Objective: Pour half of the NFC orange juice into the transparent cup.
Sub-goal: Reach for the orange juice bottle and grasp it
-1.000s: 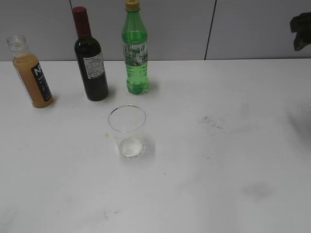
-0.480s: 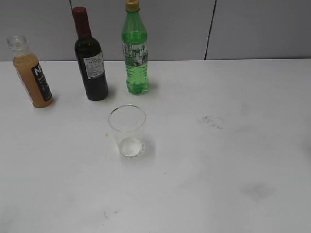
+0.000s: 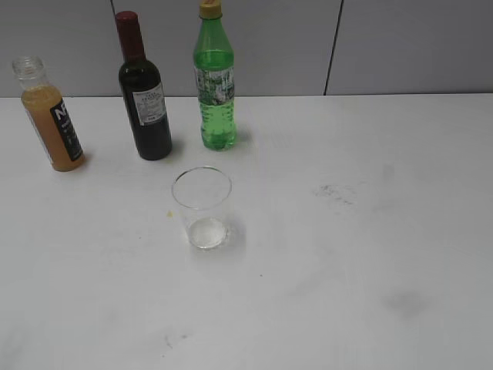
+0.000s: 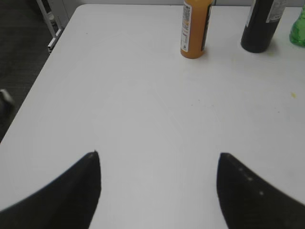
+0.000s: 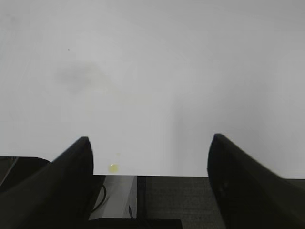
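On the white tabletop (image 3: 370, 254), three bottles stand upright in a row near the back wall. At the far left is the NFC orange juice (image 3: 49, 116), a small clear bottle without cap, filled with cloudy orange liquid up to the shoulder and carrying a black label with white letters. To its right stands the dark wine bottle (image 3: 142, 92) with a red top, and just beside that one the green soda bottle (image 3: 214, 81) with a yellow cap. The transparent cup (image 3: 202, 206) stands upright in front of the wine bottle and the soda bottle, apart from all three bottles, and it looks empty.

Neither arm appears in the exterior view. The left gripper (image 4: 157, 191) hangs above the bare left part of the tabletop with its two dark fingers spread wide and nothing between them; the juice bottle is well ahead of it. The right gripper (image 5: 150, 181) is also spread wide and holds nothing, and it hangs over the near edge of the tabletop, where a small yellowish spot (image 5: 113, 167) lies.
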Controlling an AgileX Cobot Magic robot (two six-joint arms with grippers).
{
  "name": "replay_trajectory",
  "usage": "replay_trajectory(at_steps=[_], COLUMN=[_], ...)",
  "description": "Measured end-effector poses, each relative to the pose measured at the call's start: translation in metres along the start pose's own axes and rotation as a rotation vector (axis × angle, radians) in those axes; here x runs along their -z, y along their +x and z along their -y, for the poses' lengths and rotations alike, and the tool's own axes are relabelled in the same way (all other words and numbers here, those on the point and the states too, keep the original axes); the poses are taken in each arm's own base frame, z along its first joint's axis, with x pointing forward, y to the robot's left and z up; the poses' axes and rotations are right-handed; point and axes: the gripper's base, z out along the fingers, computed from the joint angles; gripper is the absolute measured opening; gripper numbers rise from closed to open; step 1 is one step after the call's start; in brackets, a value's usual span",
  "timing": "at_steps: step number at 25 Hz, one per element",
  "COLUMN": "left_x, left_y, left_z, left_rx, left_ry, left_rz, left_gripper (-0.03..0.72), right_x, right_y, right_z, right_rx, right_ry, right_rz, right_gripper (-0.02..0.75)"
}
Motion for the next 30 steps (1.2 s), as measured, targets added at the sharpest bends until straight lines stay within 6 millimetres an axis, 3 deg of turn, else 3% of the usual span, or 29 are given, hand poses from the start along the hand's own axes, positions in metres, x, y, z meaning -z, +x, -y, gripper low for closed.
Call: replay_trajectory(at_steps=[9, 15, 22, 30], left_x=[0.0, 0.0, 0.0, 0.0], left_y=[0.0, 0.0, 0.0, 0.0], left_z=[0.0, 0.0, 0.0, 0.0], left_rx=[0.0, 0.0, 0.0, 0.0], left_ry=[0.0, 0.0, 0.0, 0.0], left_rz=[0.0, 0.0, 0.0, 0.0], left_gripper=[0.584, 0.584, 0.584, 0.584], right_x=[0.011, 0.029, 0.041, 0.042], right_y=[0.094, 0.129, 0.152, 0.155], right_z=[-0.013, -0.018, -0.017, -0.015], right_rx=[0.006, 0.016, -0.045, -0.113], right_ry=[0.033, 0.06, 0.106, 0.106], right_rz=[0.312, 0.541, 0.702, 0.72], right_gripper=[0.572, 0.572, 0.572, 0.572])
